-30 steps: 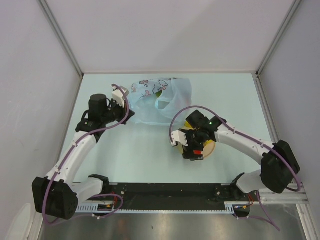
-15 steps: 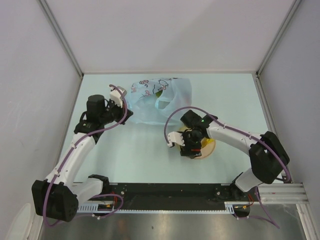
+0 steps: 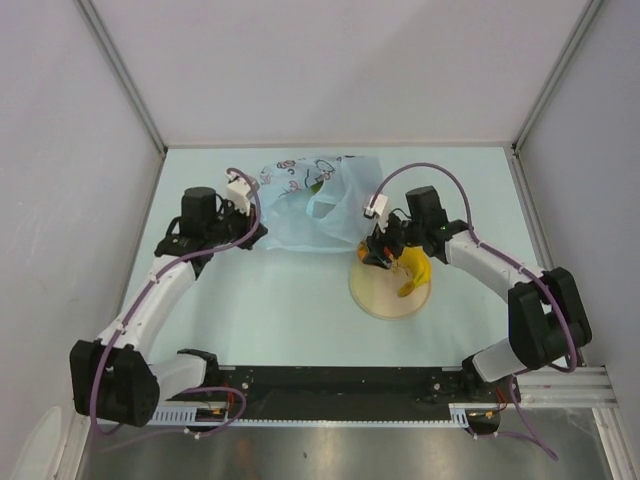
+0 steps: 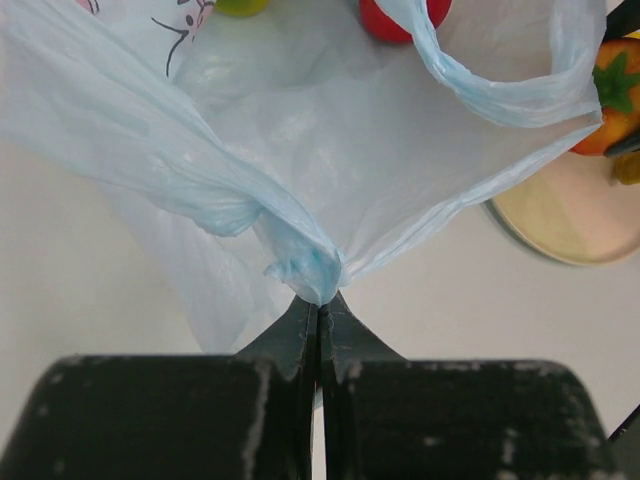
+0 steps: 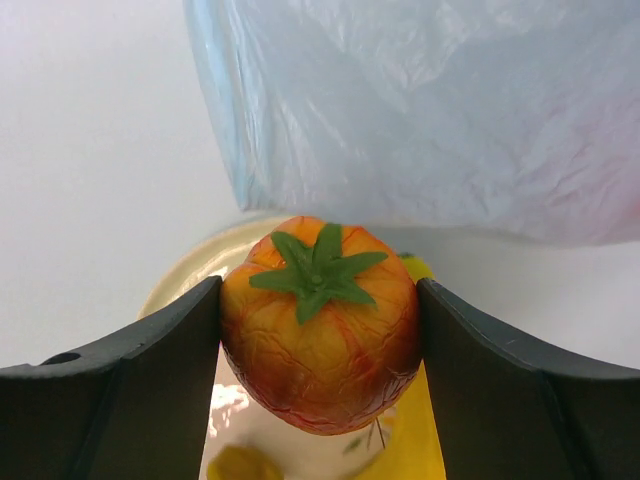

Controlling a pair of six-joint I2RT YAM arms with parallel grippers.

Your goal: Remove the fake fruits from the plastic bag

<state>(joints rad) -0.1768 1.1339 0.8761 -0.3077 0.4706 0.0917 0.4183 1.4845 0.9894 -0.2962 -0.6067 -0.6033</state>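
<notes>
The light blue plastic bag lies at the table's far middle. My left gripper is shut on a bunched corner of the bag. A red apple and a green fruit show through the bag at its far end. My right gripper is shut on the orange-red round fruit, with its green leafy top facing the camera. It holds the fruit over the far edge of the tan plate, just in front of the bag. A yellow banana lies on the plate.
White walls enclose the table on three sides. The plate sits just in front of the bag's right end. The right arm's purple cable arches over the bag's right side.
My right arm has swung round, and its gripper moved from the plate's near-left side to its far edge by the bag. The banana on the plate is now uncovered. The left gripper barely moved.
</notes>
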